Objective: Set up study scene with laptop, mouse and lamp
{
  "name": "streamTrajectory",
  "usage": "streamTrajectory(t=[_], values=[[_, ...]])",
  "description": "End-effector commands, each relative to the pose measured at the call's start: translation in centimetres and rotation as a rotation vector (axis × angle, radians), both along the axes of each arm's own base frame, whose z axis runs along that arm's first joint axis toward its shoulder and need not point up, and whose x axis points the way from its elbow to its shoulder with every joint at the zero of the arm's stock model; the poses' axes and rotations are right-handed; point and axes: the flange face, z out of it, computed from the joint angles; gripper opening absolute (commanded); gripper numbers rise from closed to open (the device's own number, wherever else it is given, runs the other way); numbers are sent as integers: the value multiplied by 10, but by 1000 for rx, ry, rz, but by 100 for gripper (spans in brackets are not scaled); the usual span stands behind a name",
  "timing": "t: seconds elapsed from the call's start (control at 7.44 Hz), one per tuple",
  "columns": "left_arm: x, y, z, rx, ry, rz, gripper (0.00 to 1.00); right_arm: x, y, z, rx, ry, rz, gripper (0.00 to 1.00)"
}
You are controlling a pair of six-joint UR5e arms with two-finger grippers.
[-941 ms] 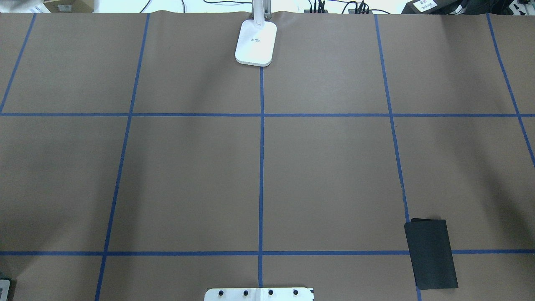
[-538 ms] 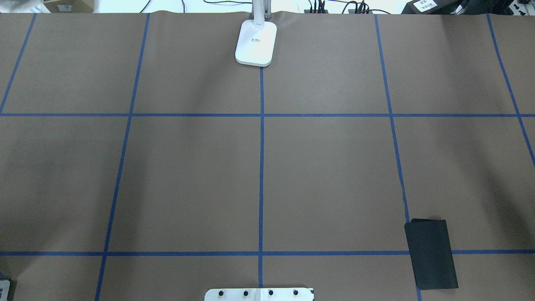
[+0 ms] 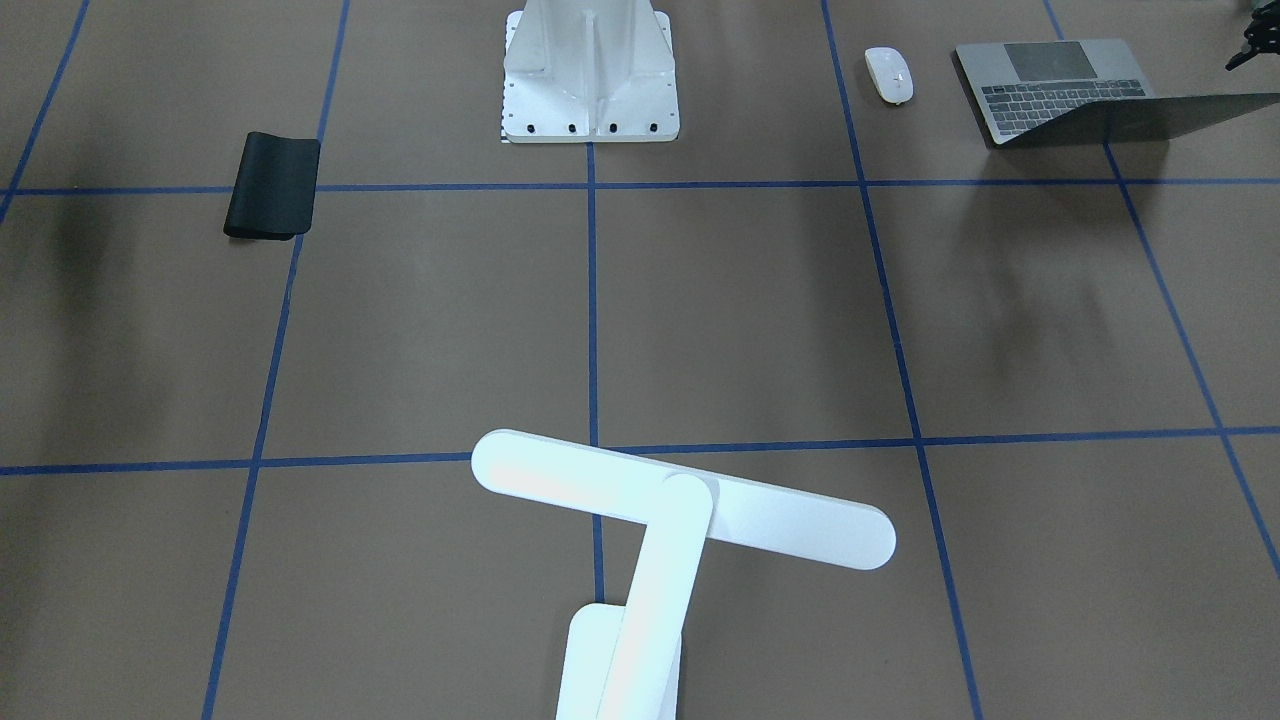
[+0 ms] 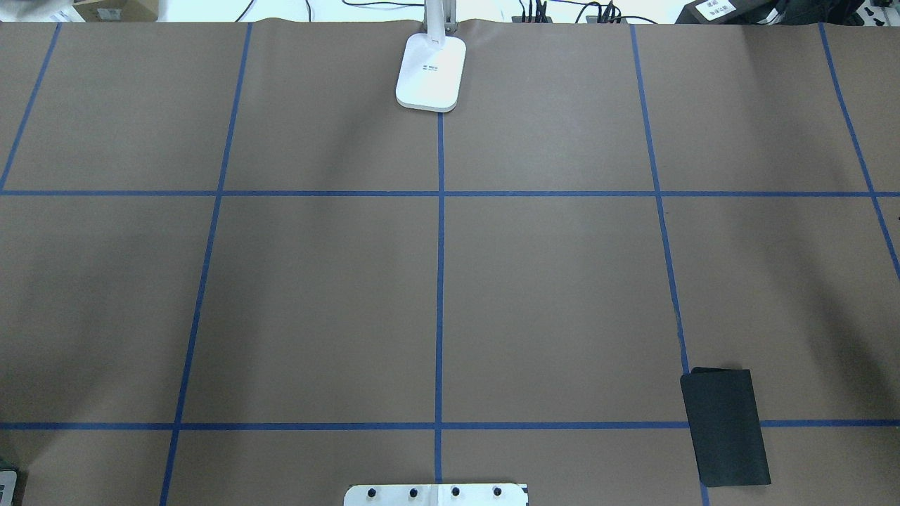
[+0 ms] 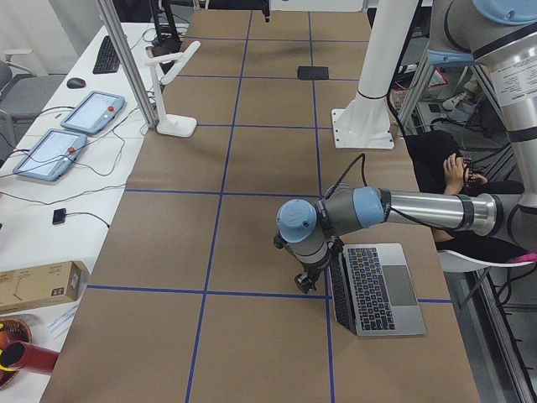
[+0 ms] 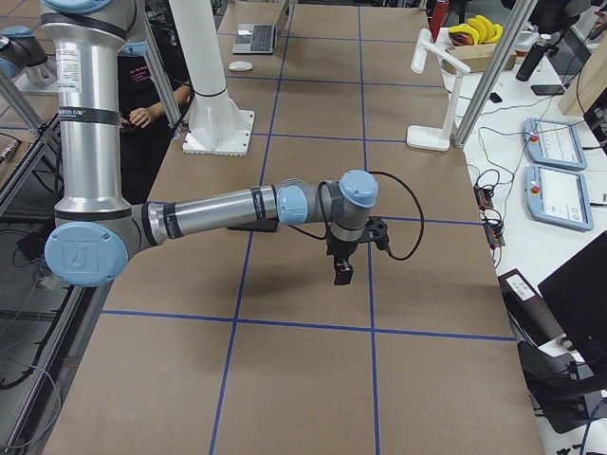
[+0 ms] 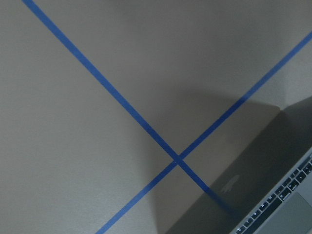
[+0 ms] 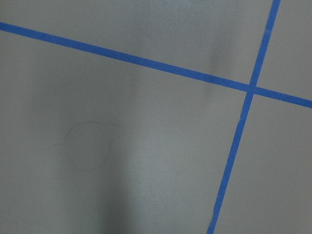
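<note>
The laptop (image 3: pixel 1060 90) stands open at the table's near corner on my left side; it also shows in the exterior left view (image 5: pixel 373 290) and the left wrist view (image 7: pixel 273 204). The white mouse (image 3: pixel 888 73) lies beside it. The white lamp (image 3: pixel 680 500) stands at the far middle edge, its base (image 4: pixel 430 70) on the centre tape line. My left gripper (image 5: pixel 306 281) hangs just behind the laptop's lid. My right gripper (image 6: pixel 341 273) hangs over bare table. The right one is wide open; I cannot tell whether the left one is open or shut.
A black mat (image 4: pixel 724 427) lies at the near right. The white ribbed pedestal (image 3: pixel 590 70) stands at the near middle edge. Blue tape lines (image 4: pixel 439 281) grid the brown table. Tablets and cables (image 5: pixel 75 126) lie beyond the far edge.
</note>
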Motion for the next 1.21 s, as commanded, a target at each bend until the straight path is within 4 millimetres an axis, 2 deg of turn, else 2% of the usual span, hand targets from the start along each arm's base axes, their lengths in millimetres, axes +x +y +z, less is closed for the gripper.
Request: streamTrajectory(t=[0.0,0.27,0.54,0.67,0.81,1.07], values=[[10,-4,-6,41,55,64,100,-1,-1,0,2,1,-4,100],[13,-32,-21,93,61,66,100,-1,-1,1,-1,3,-2,100],[14,-39,-14,100,62,68,100,-1,-1,3,-5,3,-2,100],[15,-42,-18,125,79,64,100,-2,-1,3,-5,3,-4,100],[18,-40,-16,122,81,76,100,-2,-2,2,-3,4,-4,100],[44,-42,-19,161,105,181,100,-2,-2,3,-4,4,-4,100]])
